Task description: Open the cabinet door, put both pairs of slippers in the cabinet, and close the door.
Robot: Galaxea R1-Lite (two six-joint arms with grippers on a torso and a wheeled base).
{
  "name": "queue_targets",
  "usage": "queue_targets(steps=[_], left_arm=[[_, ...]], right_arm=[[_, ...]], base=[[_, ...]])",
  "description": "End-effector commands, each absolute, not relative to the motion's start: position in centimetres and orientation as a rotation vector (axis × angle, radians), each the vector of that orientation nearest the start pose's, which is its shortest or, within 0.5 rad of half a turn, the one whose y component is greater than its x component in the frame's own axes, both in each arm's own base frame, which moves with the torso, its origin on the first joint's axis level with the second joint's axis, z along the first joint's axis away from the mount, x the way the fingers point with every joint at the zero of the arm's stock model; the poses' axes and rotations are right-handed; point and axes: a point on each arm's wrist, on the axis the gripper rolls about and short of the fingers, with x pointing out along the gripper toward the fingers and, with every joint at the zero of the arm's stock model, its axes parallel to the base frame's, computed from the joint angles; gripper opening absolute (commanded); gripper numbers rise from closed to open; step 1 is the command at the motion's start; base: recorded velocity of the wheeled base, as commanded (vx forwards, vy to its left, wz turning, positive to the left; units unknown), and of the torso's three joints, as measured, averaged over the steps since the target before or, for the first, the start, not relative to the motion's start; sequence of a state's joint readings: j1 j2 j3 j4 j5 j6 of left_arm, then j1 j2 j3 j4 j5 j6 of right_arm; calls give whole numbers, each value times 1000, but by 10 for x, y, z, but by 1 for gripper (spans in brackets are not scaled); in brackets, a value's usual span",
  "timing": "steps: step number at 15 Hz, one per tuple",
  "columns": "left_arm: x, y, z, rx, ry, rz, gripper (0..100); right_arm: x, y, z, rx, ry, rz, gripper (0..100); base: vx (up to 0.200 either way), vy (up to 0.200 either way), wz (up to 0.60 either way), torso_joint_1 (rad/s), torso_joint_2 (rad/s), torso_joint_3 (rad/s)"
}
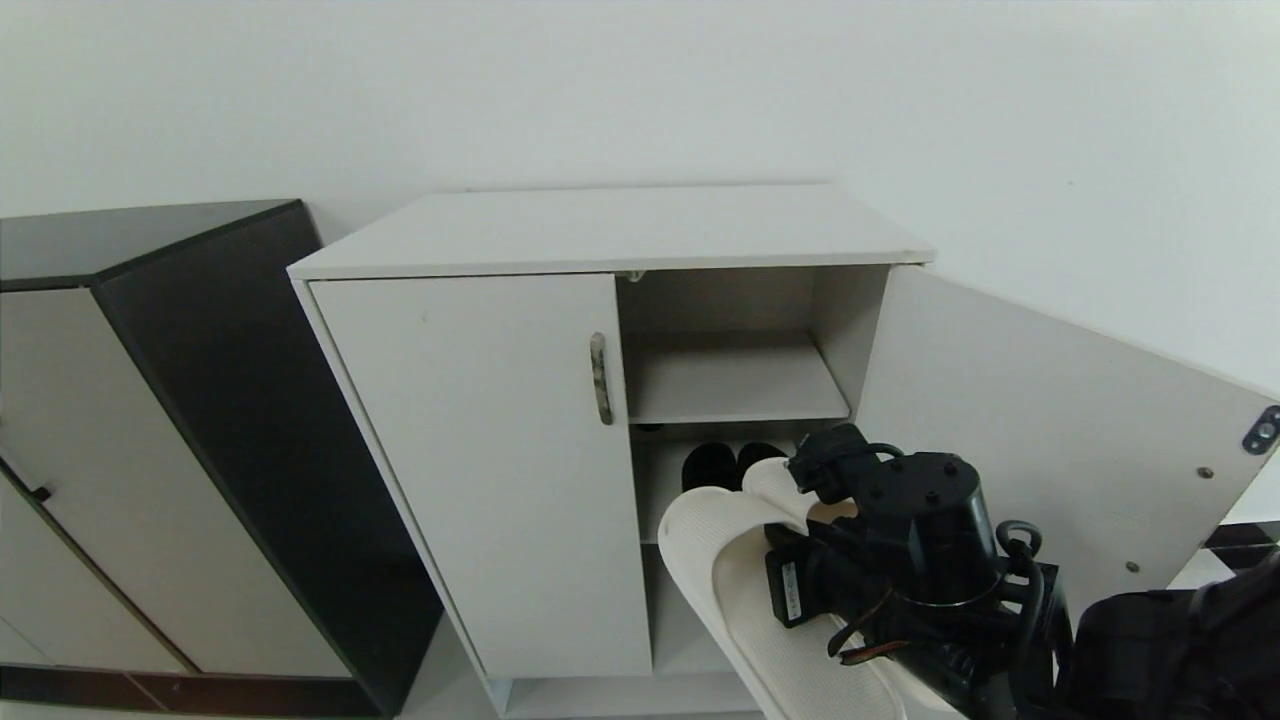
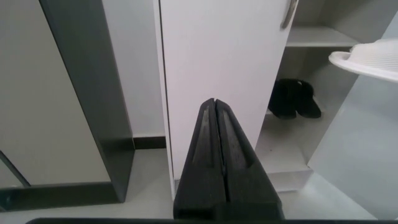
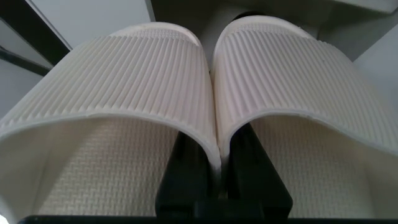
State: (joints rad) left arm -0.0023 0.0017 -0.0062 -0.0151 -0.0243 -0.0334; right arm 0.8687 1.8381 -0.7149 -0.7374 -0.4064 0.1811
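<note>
The right hand (image 3: 221, 183), clamped on the white slippers (image 3: 143, 87), has the second pair to stow: carry it ahead into the cabinet (image 1: 620, 232) beside the black slippers (image 1: 728, 466), then release.

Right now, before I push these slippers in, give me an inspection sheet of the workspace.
Surface: middle shelf of the white cabinet, carrying one pair.
Job's things: black slippers on the middle shelf; white slippers held in front of the open compartment; right door swung open; left door closed.
Clutter: nothing seen.
Grippers: right claw shut on the white slippers where the two straps meet; left claw shut, holding nothing, facing the left door.
Cables: black cable loop at the right wrist.
Surroundings: dark cabinet to the left; white wall behind.
</note>
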Motion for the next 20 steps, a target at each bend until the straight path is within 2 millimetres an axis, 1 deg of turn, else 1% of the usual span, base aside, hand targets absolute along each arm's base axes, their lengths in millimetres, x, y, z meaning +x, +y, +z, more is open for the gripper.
queue_targets(steps=[1,9,12,16,18,19,20], left_arm=[[-23,0,79,-34,-18,-28,0],[-23,0,79,-34,-18,-28,0],[-23,0,79,-35,-19,-26,0],[-23,0,79,-37,-18,-25,0],[-23,0,79,-37,-19,-26,0],[-23,0,79,-38,-19,-25,0],[-23,0,79,-38,-19,-26,0]], right_arm=[[211,236,126,-56,353,425,0],[211,235,121,-58,353,423,0],[214,235,118,-52,347,418,0],[213,233,114,-75,345,417,0],[214,239,115,-84,318,410,0],[218,244,115,-104,324,356,0],[225,249,117,-139,362,250,0]], base=[[0,0,0,-110,452,364],[0,0,0,-57,415,358],[0,0,0,4,92,79],[0,0,0,0,0,0],[0,0,0,0,0,0],[0,0,0,0,0,0],[0,0,0,0,0,0]])
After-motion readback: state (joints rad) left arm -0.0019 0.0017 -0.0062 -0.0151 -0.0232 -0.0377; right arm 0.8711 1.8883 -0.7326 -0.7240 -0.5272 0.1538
